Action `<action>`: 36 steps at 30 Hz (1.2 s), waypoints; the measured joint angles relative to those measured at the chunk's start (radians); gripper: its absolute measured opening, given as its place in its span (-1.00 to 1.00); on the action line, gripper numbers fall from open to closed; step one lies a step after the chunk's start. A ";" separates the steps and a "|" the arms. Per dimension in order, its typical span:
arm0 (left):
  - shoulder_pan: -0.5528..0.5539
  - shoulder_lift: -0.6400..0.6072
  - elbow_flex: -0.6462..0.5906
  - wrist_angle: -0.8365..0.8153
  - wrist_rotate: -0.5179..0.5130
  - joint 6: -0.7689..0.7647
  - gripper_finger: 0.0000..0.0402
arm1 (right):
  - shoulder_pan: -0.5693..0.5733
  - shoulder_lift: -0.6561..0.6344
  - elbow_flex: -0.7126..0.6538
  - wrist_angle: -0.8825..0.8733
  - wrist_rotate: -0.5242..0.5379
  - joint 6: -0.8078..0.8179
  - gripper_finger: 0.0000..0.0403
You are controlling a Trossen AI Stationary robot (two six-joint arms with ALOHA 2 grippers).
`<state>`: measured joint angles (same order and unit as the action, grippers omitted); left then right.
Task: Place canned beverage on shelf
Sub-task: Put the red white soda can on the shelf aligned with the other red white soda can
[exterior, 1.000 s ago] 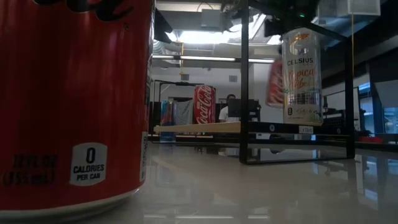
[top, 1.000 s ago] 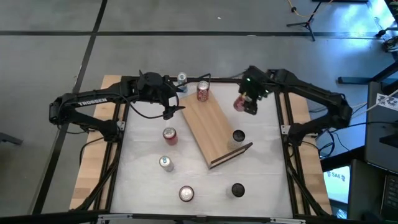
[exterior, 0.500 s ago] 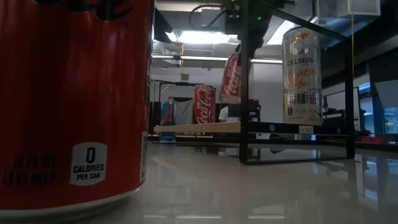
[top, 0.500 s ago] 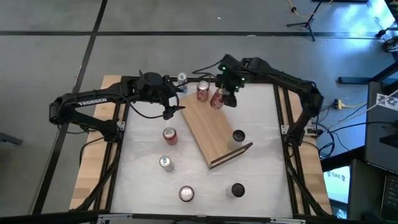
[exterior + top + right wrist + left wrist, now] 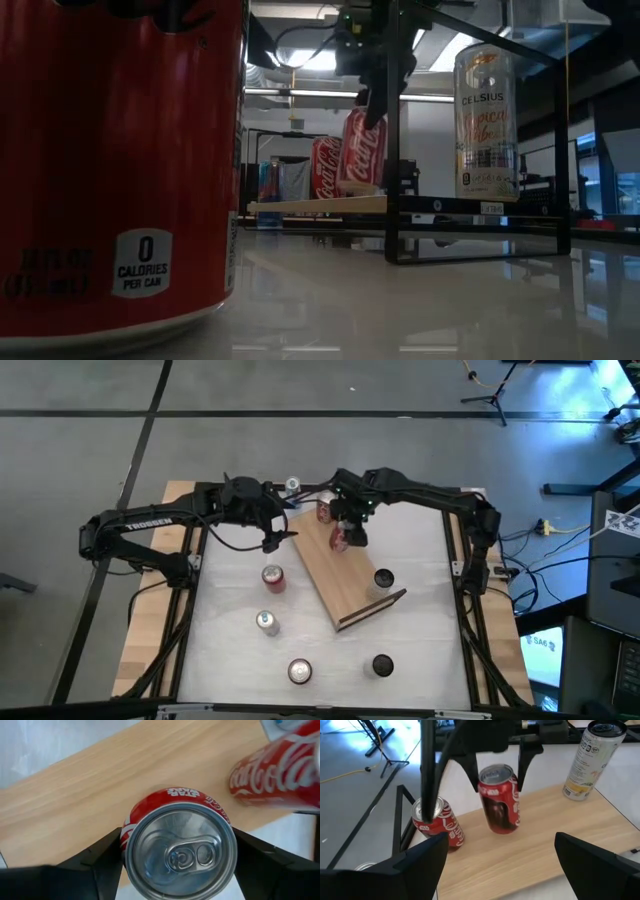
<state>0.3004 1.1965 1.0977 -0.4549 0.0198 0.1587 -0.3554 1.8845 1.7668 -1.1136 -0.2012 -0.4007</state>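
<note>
While both arms reach in over the far half of the white surface, the scene lists as follows.

Counter [image 5: 420, 610]: white top carrying the shelf and several loose cans.

Shelf [image 5: 345, 575]: long light-wood board lying diagonally across the counter's middle, black wire rail at its near end [image 5: 480, 130].

Right hand [image 5: 345, 525]: above the far part of the shelf, pointing down, its fingers [image 5: 100, 857] clamped on either side of the held red can.

Left hand [image 5: 283, 536]: just beside the shelf's far-left edge, fingers [image 5: 420, 862] spread apart with nothing between them.

Held red can [image 5: 342, 538]: slightly tilted, with its base still a little above the board's surface.

Second red can [image 5: 325, 508]: standing on the shelf's far end, just beside the held can.

Pale tall can [image 5: 486, 120]: upright on the shelf's near end by the wire rail.

Loose red can [image 5: 272, 577]: on the counter left of the shelf.
</note>
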 joint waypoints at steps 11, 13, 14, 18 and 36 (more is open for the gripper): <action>-0.001 0.000 0.000 -0.002 -0.010 0.000 0.76 | 0.063 0.002 -0.021 0.031 0.090 0.001 0.47; -0.001 0.000 0.000 -0.002 -0.010 0.000 0.76 | 0.070 0.002 -0.021 0.029 0.083 0.001 0.47; -0.001 0.000 0.000 -0.002 -0.010 0.001 0.76 | 0.070 0.002 -0.021 0.026 0.076 0.001 0.47; -0.001 0.000 0.000 -0.001 -0.010 0.001 0.76 | 0.082 0.002 -0.021 0.005 0.061 0.002 0.47; -0.001 0.000 0.000 -0.006 -0.010 -0.016 0.76 | 0.081 0.002 -0.022 0.013 0.060 0.002 0.47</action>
<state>0.2993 1.1965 1.0977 -0.4610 0.0098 0.1422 -0.2741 1.8866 1.7451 -1.1004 -0.1412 -0.3988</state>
